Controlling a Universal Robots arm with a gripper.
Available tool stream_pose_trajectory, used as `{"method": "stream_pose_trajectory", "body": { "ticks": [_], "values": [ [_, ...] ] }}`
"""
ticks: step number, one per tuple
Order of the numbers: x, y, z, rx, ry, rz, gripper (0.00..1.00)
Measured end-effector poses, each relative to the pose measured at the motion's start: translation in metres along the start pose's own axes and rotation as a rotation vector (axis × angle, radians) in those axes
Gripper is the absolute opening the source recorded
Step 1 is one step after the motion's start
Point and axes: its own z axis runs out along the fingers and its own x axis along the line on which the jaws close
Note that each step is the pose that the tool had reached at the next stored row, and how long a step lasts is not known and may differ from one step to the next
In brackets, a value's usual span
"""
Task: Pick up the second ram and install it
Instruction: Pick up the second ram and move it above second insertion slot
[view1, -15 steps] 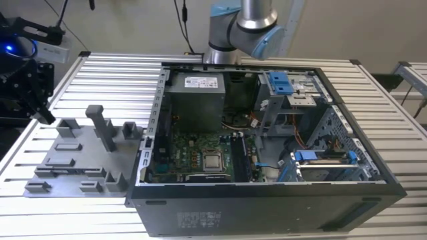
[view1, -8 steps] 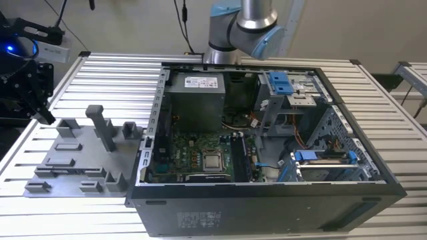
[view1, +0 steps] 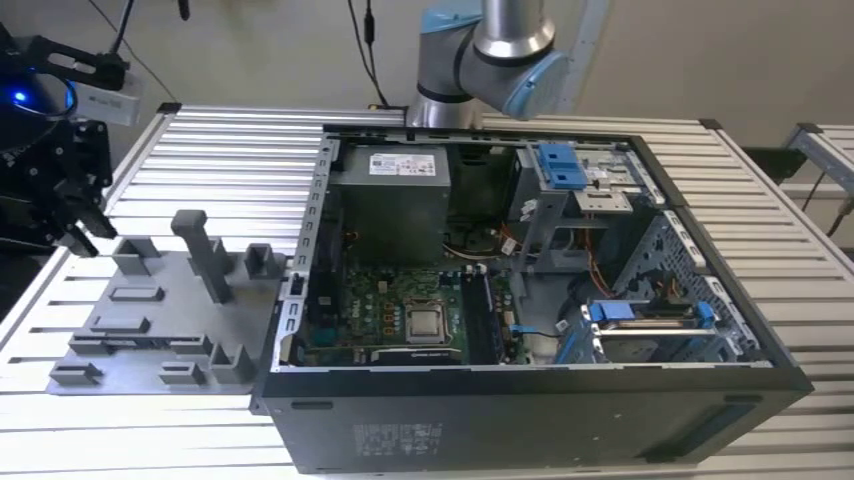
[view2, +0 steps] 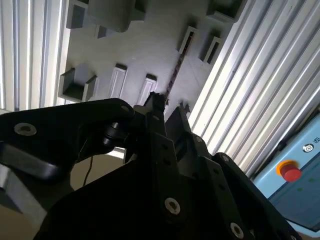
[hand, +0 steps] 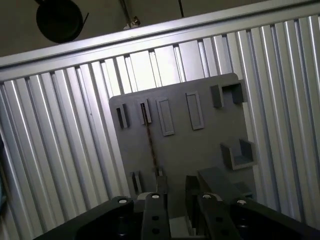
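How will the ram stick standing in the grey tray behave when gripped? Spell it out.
The ram shows as a thin edge held upright by the tray slots, so it is probably light and stiff lengthwise, yet apt to tip once freed. Its thinness suggests it could be fragile under a hard or skewed squeeze.

Light in here is pretty even and flat, coming from overhead. In the exterior view the ribbed metal table (view1: 200, 140) comes out bright and a bit washed out. The inside of the computer case (view1: 534, 420) sits in shade and gets murky toward its front wall. There's a little blue light (view1: 19, 97) glowing at the exterior view's left. In the second wrist view the table's slats blow out into white streaks of glare, and the gripper (view2: 170, 102) is a near-black silhouette, soft this close to the lens. The first wrist view is dimmer and greyer. There the grey tray (hand: 200, 150) is evenly lit, with soft shadows beside its blocks.
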Motion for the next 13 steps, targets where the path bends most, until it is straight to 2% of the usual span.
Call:
{"method": "stream_pose_trajectory", "body": {
  "ticks": [1,3,4,13],
  "values": [
    [0.0,0.0,0.0,0.0,0.0,0.0,0.36],
    [0.0,0.0,0.0,0.0,0.0,0.0,0.36],
    [0.0,0.0,0.0,0.0,0.0,0.0,0.42],
    [0.0,0.0,0.0,0.0,0.0,0.0,0.42]
  ]
}}
